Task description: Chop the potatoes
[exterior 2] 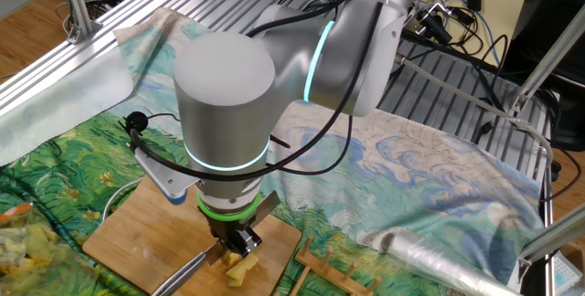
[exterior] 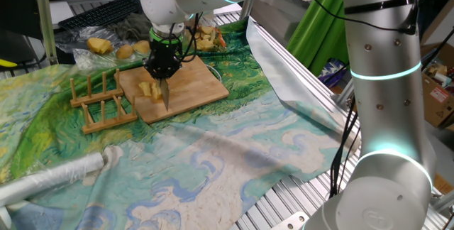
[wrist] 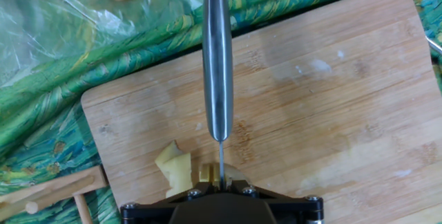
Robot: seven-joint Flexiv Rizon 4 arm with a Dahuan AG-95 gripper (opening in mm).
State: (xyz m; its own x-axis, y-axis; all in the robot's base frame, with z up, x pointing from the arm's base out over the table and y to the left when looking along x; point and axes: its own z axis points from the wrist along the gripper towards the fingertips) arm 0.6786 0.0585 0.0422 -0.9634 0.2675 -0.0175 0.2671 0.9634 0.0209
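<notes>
In the hand view the gripper fills the bottom edge, its jaws closed tight on a knife whose steel body runs up the middle of the frame, edge-on. Just left of the jaws, at lower centre, lie the potatoes: pale yellow chunks on the wooden board; I can separate two, one larger and one small piece partly hidden under the hand. The chopping step seems to be in hand, blade down on the board beside the pieces. The next move probably calls for lifting the knife, shifting it over the larger chunk, and pressing straight down.

Farther out, in one fixed view: one wooden rack left of the board, and more potatoes on plastic at upper left, on the cloth-covered table.
</notes>
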